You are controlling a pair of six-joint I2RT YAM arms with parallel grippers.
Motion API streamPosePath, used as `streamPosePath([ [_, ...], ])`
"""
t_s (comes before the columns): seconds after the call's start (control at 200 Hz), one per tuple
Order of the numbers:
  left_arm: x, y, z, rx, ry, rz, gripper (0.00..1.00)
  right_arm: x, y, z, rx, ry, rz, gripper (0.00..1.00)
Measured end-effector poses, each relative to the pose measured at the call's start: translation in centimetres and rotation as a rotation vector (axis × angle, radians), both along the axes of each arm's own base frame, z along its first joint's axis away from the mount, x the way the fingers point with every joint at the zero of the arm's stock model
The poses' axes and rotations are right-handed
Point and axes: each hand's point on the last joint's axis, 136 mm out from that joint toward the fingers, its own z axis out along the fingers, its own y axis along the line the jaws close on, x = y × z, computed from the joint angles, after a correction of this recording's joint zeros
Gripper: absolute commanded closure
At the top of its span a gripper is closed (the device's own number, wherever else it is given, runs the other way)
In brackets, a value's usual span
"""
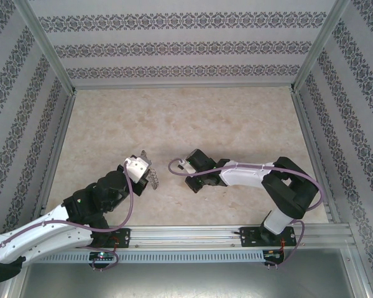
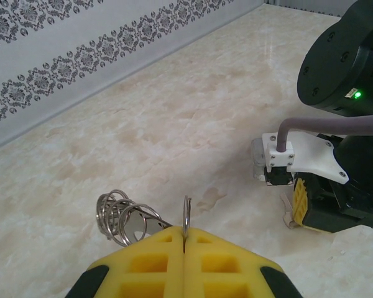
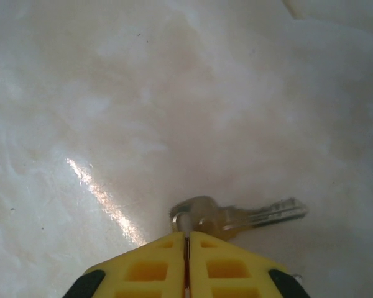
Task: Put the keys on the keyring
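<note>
The left tool [image 2: 185, 232] is shut on the keyring [image 2: 186, 215], a thin silver ring that stands upright, edge-on, between its yellow fingers, with a bunch of coiled rings [image 2: 118, 215] hanging just beside it over the pale marbled table [image 2: 174, 124]. A short gap away, the right tool [image 3: 188, 236] is shut on the head of a plain metal key [image 3: 255, 217], its blade pointing off to one side, low against the table. Whether the key is lifted clear cannot be told. The step in hand looks like bringing key to ring. It should go best if the left tool holds the ring steady while the right creeps in slowly, lining the key's hole up with the ring's split. The grip on the head may cover that hole, so a regrasp could be needed. The left arm reaches in high from the near left corner. The right arm is folded at the elbow, its forearm stretched leftward and its wrist tipped down toward the table.
</note>
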Motion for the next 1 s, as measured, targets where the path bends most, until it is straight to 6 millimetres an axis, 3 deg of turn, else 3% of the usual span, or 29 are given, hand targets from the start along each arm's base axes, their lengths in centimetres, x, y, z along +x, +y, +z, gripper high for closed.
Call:
streamPosePath([
  [0.31, 0.0, 0.0, 0.0, -0.001, 0.0, 0.0, 1.0, 0.0, 0.0, 1.0, 0.014, -0.013, 0.001, 1.0],
  [0.575, -0.2, -0.3, 0.0, -0.002, 0.005, -0.021, 1.0, -0.3, 0.1, 4.0, 0.088, -0.075, 0.034, 1.0],
  [0.739, -0.7, -1.0, -0.2, 0.01, 0.009, -0.078, 1.0, -1.9, 0.0, 9.4, 0.242, -0.205, 0.133, 1.0],
  [0.999, -2.4, -3.8, 0.7, 0.02, 0.027, -0.27, 1.0, -6.7, -0.7, 22.3, 0.612, -0.522, 0.357, 1.0],
])
